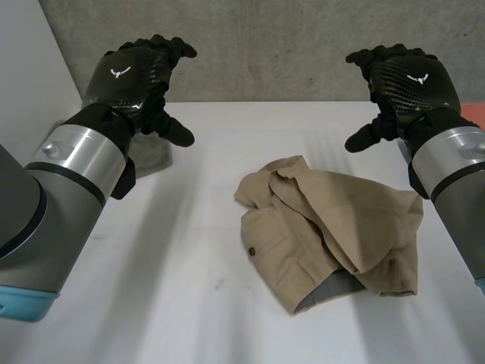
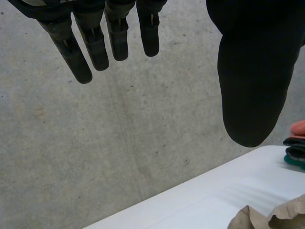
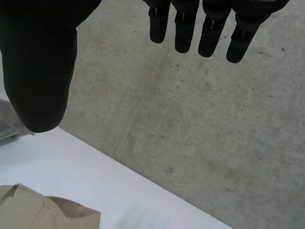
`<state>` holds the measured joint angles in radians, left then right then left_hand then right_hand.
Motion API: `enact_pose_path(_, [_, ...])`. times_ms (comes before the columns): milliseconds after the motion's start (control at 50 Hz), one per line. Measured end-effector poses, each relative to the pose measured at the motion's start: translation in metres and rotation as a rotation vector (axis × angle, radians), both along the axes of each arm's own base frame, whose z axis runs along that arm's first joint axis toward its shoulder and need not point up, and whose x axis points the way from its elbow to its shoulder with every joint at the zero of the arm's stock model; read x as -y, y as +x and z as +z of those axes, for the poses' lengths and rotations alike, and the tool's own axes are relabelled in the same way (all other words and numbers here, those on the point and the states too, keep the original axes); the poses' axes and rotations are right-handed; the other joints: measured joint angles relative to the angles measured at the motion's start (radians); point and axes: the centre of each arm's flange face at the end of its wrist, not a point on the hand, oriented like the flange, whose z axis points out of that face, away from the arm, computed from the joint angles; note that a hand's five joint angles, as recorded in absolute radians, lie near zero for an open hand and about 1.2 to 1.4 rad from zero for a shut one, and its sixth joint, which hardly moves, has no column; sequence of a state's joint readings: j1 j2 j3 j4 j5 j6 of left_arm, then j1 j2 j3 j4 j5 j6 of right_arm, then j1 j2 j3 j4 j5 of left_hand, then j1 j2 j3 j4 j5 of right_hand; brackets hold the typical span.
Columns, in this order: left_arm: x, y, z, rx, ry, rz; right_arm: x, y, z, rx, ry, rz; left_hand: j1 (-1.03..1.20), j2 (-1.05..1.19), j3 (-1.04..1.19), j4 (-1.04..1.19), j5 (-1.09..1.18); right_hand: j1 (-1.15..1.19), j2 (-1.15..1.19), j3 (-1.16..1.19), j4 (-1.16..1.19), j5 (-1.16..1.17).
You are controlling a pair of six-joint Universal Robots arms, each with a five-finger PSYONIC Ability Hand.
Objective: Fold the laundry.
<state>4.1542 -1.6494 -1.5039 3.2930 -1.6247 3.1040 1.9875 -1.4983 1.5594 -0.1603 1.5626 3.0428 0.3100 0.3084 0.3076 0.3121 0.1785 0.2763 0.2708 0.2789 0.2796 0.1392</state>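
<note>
Left hand (image 1: 136, 76) raised over far left of the surface (image 1: 189, 288), fingers relaxed and spread, holding nothing, right hand (image 1: 402, 80) likewise at far right, crumpled tan garment (image 1: 333, 227) lying right of centre, grey cloth (image 1: 155, 159) far left.

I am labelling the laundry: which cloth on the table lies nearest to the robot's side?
The tan garment, crumpled in the middle, with a button. The grey cloth lies farther back at the left, partly behind the left hand.
</note>
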Motion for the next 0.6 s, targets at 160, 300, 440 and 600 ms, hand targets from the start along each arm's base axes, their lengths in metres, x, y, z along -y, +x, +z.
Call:
enact_pose_path(160, [0.003, -0.002, -0.002, 0.01, -0.018, 0.001, 0.0, 0.002, 0.0, 0.006, -0.02, 0.017, -0.105, -0.101, -0.098, -0.109, -0.13, -0.058, -0.059, -0.071, -0.074, -0.099])
enact_pose_path(300, [0.006, -0.005, -0.009, 0.018, -0.011, -0.004, 0.001, 0.002, 0.006, 0.004, -0.033, 0.021, -0.105, -0.101, -0.098, -0.109, -0.13, -0.058, -0.059, -0.071, -0.074, -0.099])
enact_pose_path(440, [0.008, -0.029, -0.021, 0.036, -0.006, -0.108, 0.001, -0.006, 0.014, -0.077, -0.003, 0.0, -0.105, -0.101, -0.098, -0.109, -0.13, -0.058, -0.059, -0.071, -0.074, -0.099])
enact_pose_path(600, [0.0, -0.089, -0.051, 0.145, -0.058, -0.362, 0.015, -0.05, -0.007, -0.334, 0.146, -0.126, -0.105, -0.101, -0.098, -0.109, -0.13, -0.058, -0.059, -0.071, -0.074, -0.099])
